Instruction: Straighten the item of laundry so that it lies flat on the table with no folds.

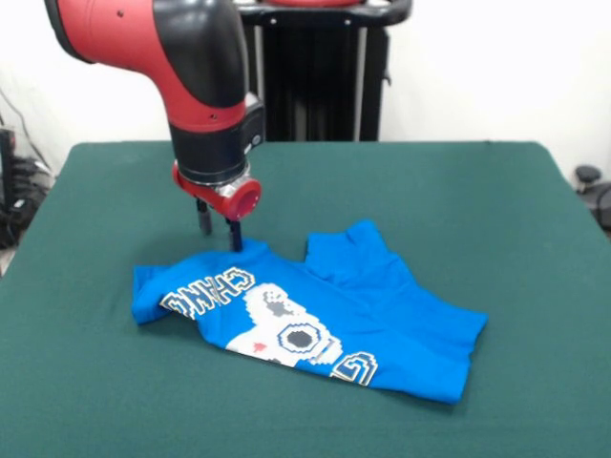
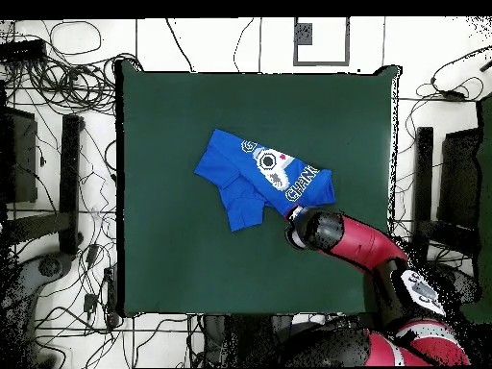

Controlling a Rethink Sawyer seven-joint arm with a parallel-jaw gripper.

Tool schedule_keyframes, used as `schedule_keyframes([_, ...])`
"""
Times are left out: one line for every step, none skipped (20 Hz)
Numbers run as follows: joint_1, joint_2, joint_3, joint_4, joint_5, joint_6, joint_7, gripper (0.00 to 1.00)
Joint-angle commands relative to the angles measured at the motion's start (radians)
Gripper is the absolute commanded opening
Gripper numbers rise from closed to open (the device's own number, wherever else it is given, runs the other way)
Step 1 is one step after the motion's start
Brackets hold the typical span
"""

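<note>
From the front, the pincer (image 1: 220,229) reaches down with its fingers wide open at the far edge of the crumpled blue T-shirt (image 1: 325,315), which lies graphic-up near the middle of the green surface (image 1: 458,191). From overhead, the T-shirt (image 2: 259,178) sits folded above centre on the surface (image 2: 173,250), the arm's end over its right edge.

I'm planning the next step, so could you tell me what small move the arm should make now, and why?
Probably lower slightly and grip the shirt's far edge, because the gripper hangs right at it and the shirt lies folded over itself on the table.

Front cam sits low across the desk (image 1: 477,191) facing the robot at 12 o'clock; overhead looks straight down, robot at 6. Only the overhead shows the whole desk (image 2: 163,240).
</note>
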Motion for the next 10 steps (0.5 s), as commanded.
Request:
schedule_keyframes([0.015,0.055,0.073,-0.004,-0.048,0.038,-0.012,1.00])
schedule_keyframes([0.014,0.053,0.074,-0.001,-0.047,0.039,-0.011,1.00])
schedule_keyframes([0.015,0.051,0.074,0.001,-0.043,0.043,-0.007,1.00])
schedule_keyframes([0.016,0.048,0.074,0.002,-0.040,0.047,-0.004,1.00])
schedule_keyframes([0.016,0.048,0.073,0.002,-0.038,0.048,-0.002,1.00])
schedule_keyframes([0.015,0.048,0.073,0.001,-0.036,0.050,0.000,1.00])
schedule_keyframes([0.014,0.048,0.074,0.002,-0.033,0.047,0.003,1.00])
schedule_keyframes([0.010,0.044,0.076,0.006,-0.028,0.049,0.006,1.00])
schedule_keyframes([0.006,0.039,0.078,0.010,-0.023,0.052,0.010,1.00])
schedule_keyframes([0.002,0.035,0.080,0.014,-0.017,0.054,0.013,1.00])
